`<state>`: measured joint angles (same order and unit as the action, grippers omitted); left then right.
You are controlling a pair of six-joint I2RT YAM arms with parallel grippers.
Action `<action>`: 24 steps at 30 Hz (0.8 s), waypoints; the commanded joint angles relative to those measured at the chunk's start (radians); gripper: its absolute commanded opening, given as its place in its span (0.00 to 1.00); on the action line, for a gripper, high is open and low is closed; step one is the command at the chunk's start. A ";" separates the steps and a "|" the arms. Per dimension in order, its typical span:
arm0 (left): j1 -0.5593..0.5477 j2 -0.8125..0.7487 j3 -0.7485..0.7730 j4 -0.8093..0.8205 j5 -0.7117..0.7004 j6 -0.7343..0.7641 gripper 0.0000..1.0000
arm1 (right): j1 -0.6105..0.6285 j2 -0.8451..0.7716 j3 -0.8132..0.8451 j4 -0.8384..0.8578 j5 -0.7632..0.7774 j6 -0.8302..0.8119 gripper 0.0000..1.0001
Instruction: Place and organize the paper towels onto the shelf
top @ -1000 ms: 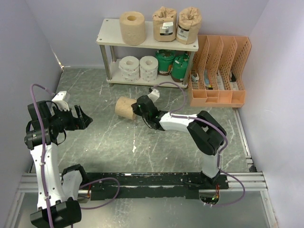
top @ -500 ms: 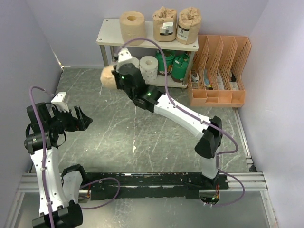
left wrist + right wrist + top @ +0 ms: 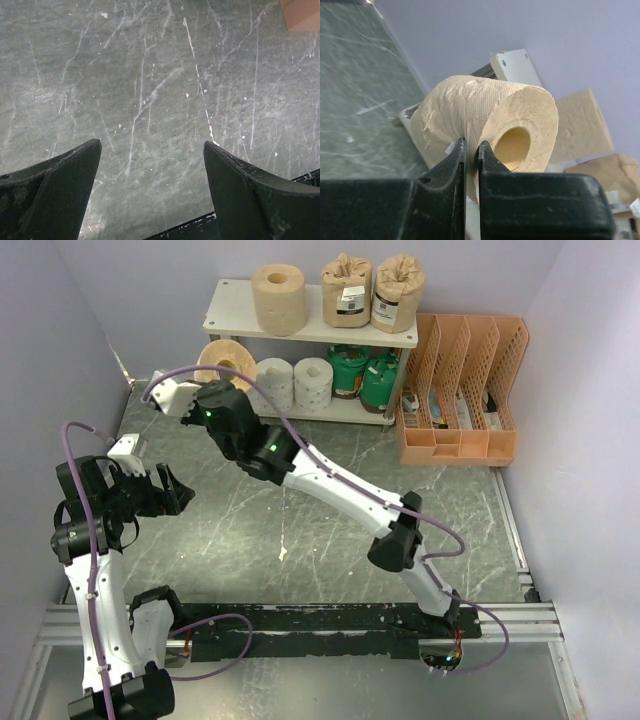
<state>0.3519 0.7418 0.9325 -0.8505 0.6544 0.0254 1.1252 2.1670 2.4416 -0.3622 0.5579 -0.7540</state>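
Note:
My right gripper [image 3: 220, 380] [image 3: 471, 146] is shut on the wall of a bare tan paper towel roll [image 3: 222, 358] [image 3: 490, 117] and holds it in the air just off the left end of the shelf [image 3: 232, 322]. The shelf's top board corner [image 3: 514, 65] shows behind the roll. On the top board stand another bare tan roll [image 3: 278, 298] [image 3: 584, 125] and two tan wrapped rolls [image 3: 346, 290] with barcode labels. The lower board holds two white patterned rolls [image 3: 272, 382] and two green rolls [image 3: 350, 370]. My left gripper [image 3: 176, 490] [image 3: 150, 150] is open and empty over the floor at the left.
An orange perforated file organizer [image 3: 462, 390] stands right of the shelf; its corner [image 3: 302, 12] shows in the left wrist view. Purple walls close in the left, back and right. A black rail [image 3: 330, 625] runs along the near edge.
My right arm has lifted the bare tan roll from the middle of the floor and swung it up and left to the shelf's left end. The left arm has barely moved.

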 commanded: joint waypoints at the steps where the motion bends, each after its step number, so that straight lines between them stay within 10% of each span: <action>1: 0.013 -0.013 -0.001 0.007 0.002 -0.002 0.95 | -0.039 0.045 0.055 0.259 0.053 -0.312 0.00; 24: 0.031 0.007 -0.003 0.007 0.005 -0.001 0.95 | -0.252 0.144 0.164 0.543 -0.220 -0.036 0.00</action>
<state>0.3695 0.7490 0.9325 -0.8505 0.6544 0.0257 0.9180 2.2879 2.5629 0.1131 0.4194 -0.9016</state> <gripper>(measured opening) 0.945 0.047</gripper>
